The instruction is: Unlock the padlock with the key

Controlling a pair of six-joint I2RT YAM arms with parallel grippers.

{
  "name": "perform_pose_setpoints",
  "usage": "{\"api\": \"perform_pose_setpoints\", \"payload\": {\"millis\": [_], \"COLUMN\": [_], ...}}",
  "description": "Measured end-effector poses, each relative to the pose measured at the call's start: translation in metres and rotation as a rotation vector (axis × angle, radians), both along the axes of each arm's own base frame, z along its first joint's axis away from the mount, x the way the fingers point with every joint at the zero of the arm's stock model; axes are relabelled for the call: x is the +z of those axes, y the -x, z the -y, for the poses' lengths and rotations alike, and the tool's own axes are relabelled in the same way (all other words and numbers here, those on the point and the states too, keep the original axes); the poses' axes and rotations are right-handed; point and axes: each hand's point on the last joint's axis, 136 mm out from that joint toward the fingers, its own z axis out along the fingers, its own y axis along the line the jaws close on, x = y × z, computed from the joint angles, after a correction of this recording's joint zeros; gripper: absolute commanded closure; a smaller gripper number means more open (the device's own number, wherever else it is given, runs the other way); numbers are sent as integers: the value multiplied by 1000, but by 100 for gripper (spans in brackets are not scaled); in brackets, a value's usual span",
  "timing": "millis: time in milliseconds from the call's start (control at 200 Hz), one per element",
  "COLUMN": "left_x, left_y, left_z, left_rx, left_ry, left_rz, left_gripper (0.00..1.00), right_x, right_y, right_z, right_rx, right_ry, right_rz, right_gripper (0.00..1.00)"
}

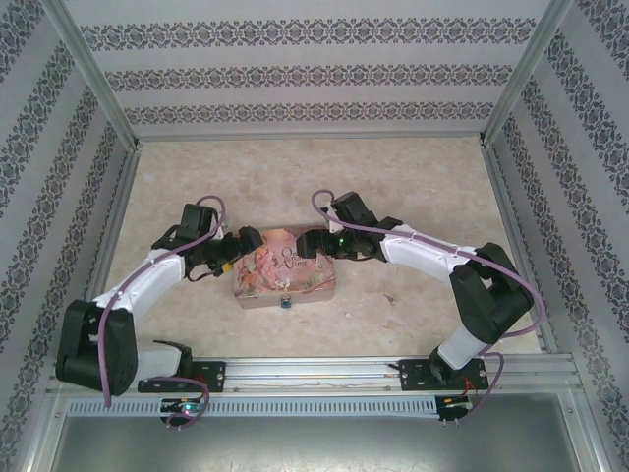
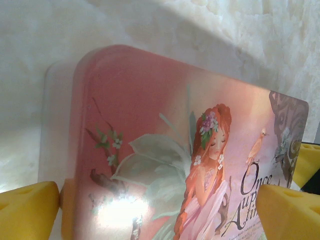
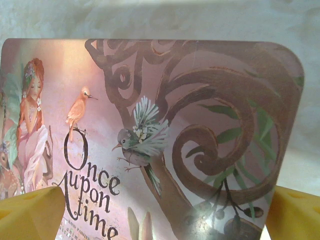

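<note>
Both wide open and empty, the left tool (image 2: 160, 212) and right tool (image 3: 162, 212) are risking nudging the pink box (image 1: 285, 267) and its padlock (image 1: 285, 303) away.

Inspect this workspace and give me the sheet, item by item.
Surface: pale mottled table.
Job's things: padlock at the near edge of the pink box; a speck to the box's right may be the key, too small to tell.
Clutter: nothing seen.
Grippers: left pincer open over the box's left end; right pincer open over its right end.
Cables: purple cables run along both arms.
Surroundings: patterned walls, metal frame.
</note>
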Motion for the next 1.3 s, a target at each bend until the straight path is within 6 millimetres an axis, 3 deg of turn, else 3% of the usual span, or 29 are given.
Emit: {"api": "perform_pose_setpoints", "payload": {"millis": [485, 884, 1304], "left_x": [2, 6, 7], "left_y": [-65, -142, -169], "left_z": [35, 53, 61], "left_rx": [-50, -94, -105], "left_ry": [-9, -38, -31], "left_rz": [39, 118, 144], "left_gripper": [1, 0, 1], "right_x": [0, 0, -1], "right_y": [-28, -32, -48], "right_z": [40, 47, 55], "right_rx": [-146, -167, -221], "right_ry": [27, 30, 33], "right_rz": [-3, -10, -12], "right_gripper": [3, 4, 3]}}
